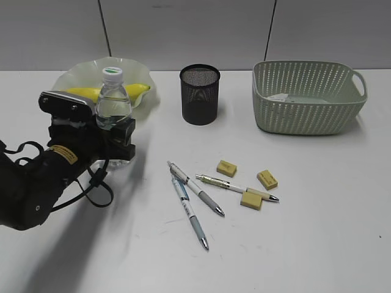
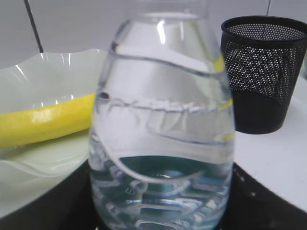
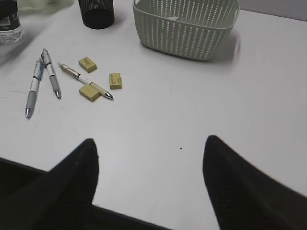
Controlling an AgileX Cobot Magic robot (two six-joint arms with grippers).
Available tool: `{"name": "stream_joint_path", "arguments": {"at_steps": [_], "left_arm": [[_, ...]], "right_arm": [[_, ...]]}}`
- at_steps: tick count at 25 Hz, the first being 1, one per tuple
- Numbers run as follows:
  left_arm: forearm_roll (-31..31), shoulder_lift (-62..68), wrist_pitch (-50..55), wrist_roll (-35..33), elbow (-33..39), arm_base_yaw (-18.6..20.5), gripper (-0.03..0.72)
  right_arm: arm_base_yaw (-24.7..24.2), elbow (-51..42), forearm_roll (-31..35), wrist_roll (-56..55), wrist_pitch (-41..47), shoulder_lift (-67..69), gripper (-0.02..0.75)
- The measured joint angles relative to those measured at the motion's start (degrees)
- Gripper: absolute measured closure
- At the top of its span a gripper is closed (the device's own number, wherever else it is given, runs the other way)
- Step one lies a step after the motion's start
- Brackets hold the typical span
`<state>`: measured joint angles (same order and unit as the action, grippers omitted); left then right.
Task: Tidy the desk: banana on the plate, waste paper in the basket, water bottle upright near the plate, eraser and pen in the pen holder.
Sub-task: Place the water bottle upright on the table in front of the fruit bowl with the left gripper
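Gripping the upright bottle [image 1: 113, 101] just near of the plate [image 1: 73, 76], the left gripper [image 1: 113, 140] clamps its lower body. Right gripper [image 3: 148, 158] hangs wide open, empty, over bare desk [image 3: 192, 120].

A pale grey wall [image 1: 183, 30] at the back carries two slanting dark lines [image 1: 105, 27].

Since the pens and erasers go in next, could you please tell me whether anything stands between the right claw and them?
Nothing visible does. The right claw is open over bare desk, and the three pens and three erasers lie in the open ahead to its left. The pen holder stands beyond them, unobstructed.
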<state>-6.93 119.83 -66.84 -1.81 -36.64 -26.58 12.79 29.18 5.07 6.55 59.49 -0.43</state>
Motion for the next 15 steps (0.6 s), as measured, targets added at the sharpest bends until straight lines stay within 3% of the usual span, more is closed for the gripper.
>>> {"name": "stream_joint_path", "arguments": {"at_steps": [15], "left_arm": [[0.0, -0.1, -3.0, 0.1, 3.1, 0.0, 0.187]], "right_arm": [[0.0, 0.0, 0.0, 0.0, 0.0, 0.0, 0.199]]}}
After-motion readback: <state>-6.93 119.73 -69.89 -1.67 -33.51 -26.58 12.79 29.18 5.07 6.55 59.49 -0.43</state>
